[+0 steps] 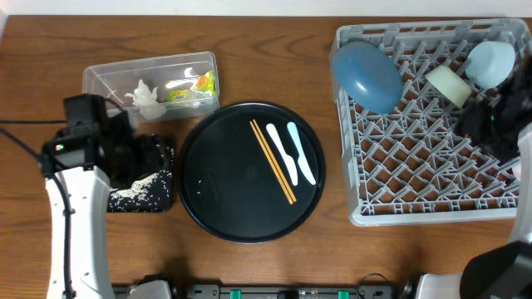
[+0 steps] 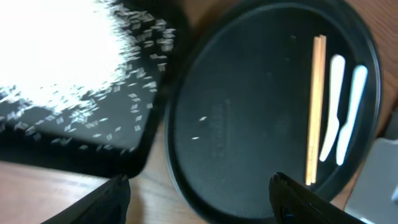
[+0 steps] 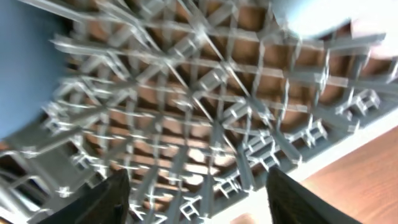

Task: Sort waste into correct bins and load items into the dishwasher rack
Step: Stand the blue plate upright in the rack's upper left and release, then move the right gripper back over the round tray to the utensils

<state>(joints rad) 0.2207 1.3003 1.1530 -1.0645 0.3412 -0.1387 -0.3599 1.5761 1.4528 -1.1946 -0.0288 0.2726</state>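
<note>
Dishwasher rack point(image 1: 416, 166): the grey crate filled the right end of the table point(image 1: 249, 33), from the far edge almost to the near one.
Round black tray point(image 1: 216, 183): it sat mid-table, just left of the rack and apart from it.
Clear tub point(image 1: 108, 79): it stood toward the far-left corner of the table, near the round tray's far-left rim.
Black rectangular tray point(image 2: 74, 158): it lay at the left side of the table, its right corner close beside the round tray and partly under the left arm.
Left gripper point(image 2: 205, 205): it hovered over the black rectangular tray's right end, claw spread apart with nothing between the fingers.
Right gripper point(image 3: 199, 199): it hung over the rack's right side, claw apart and empty.
Dark blue plate point(image 1: 366, 75): it leaned in the rack's far-left corner.
Light blue bowl point(image 1: 490, 62): it sat in the rack's far-right corner.
Pale cup point(image 1: 449, 83): it lay tilted, touching the bowl's left side.
Orange chopsticks point(image 1: 273, 162): the pair lay side by side across the middle of the round tray.
White utensils point(image 1: 295, 154): both lay just right of the chopsticks on the round tray.
Tissue scraps point(image 1: 145, 95): they were crumpled in the middle of the clear tub.
Yellow-green wrapper point(image 1: 195, 87): it lay in the tub's right end.
Rice grains point(image 2: 124, 106): they were scattered across the black rectangular tray.
</note>
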